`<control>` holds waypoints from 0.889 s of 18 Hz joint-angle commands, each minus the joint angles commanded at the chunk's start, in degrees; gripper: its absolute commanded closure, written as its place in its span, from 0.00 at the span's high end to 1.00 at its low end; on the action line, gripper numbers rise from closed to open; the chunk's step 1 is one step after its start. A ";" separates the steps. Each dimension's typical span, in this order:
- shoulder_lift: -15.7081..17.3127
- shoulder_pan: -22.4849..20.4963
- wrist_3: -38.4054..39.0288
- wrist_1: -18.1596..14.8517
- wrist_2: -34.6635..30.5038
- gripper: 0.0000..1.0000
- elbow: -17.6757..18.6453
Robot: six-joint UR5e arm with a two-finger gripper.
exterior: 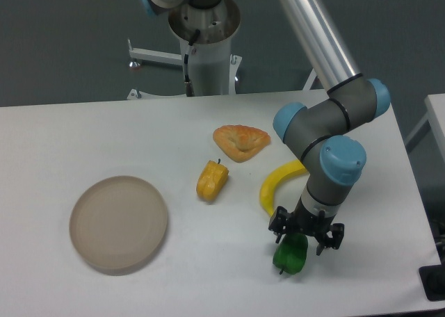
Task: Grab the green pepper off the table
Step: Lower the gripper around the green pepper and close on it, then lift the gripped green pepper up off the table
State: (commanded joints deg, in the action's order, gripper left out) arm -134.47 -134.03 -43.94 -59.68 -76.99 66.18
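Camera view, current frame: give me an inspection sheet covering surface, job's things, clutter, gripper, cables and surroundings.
Surface: white table, flat and plain.
Job's things: green pepper lying on the table near the front right, not lifted.
Clutter: beige plate at left; yellow pepper mid-table; pastry behind it; banana beside the arm.
Gripper: gripper open, fingers straddling the green pepper's top.
Cables: dark cable down the robot pedestal.
Surroundings: white pedestal, grey floor, another table edge at right.

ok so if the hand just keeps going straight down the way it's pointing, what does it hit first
Most likely the green pepper. The hand points down with its fingers spread open directly over the pepper's top, so the pepper lies in its line before the table. The remaining gap is hard to judge from this single view.
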 joint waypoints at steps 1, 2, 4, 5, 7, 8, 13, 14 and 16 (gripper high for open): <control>0.09 0.00 -0.26 -0.09 -0.09 0.81 0.00; 0.09 -0.09 -0.44 -0.09 -0.17 0.65 0.00; 0.17 -0.09 -0.71 -0.09 -0.18 0.50 0.00; 0.17 -0.09 -0.79 -0.09 -0.26 0.47 0.00; 0.35 -0.17 -1.23 -0.09 -0.26 0.38 0.00; 0.44 -0.18 -1.84 -0.17 -0.26 0.36 0.00; 1.93 -1.05 -4.91 -0.44 -0.35 0.36 -0.96; 2.63 -1.66 -5.62 -0.70 -0.35 0.36 -1.49; 3.77 -2.98 -7.81 -0.79 -0.53 0.36 -2.28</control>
State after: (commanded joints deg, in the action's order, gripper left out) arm -130.70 -137.02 -51.75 -60.47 -77.52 63.90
